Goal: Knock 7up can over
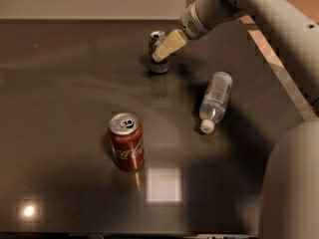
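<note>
The 7up can (156,54), green and white with a silver top, stands upright at the back middle of the dark table (65,93). My gripper (162,54) comes in from the upper right on the grey arm. Its cream-coloured fingertips (169,45) lie in front of the can, overlapping its upper half. The can looks upright or barely tilted.
A red Coca-Cola can (126,148) stands upright in the front middle. A clear plastic bottle (215,100) with a white cap lies on its side to the right. The table's right edge (279,73) runs diagonally at the right. The robot's grey body (291,183) fills the lower right.
</note>
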You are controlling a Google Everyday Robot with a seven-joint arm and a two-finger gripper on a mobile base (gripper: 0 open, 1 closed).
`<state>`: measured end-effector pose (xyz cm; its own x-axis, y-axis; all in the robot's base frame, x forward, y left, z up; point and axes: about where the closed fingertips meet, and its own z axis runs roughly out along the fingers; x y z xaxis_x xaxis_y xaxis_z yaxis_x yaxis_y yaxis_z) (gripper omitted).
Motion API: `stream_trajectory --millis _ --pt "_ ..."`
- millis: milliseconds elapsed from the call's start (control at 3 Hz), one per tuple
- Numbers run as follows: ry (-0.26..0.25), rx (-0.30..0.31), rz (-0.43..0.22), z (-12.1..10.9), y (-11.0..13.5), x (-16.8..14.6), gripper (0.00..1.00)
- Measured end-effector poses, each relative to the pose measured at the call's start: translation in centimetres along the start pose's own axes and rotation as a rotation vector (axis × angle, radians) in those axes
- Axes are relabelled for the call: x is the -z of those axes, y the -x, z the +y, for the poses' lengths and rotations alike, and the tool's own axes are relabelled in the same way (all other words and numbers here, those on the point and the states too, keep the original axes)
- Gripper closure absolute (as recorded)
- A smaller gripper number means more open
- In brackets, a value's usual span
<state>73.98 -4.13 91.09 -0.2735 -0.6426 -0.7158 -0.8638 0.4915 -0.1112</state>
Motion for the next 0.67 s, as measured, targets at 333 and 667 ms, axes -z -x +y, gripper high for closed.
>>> stream_trajectory --millis 333,667 --pt "-0.004 -0.014 -0.046 0.4 0.5 -1.7 0.00" --pt "-0.005 -0.026 -0.072 0.7 0.6 -2.9 0.07"
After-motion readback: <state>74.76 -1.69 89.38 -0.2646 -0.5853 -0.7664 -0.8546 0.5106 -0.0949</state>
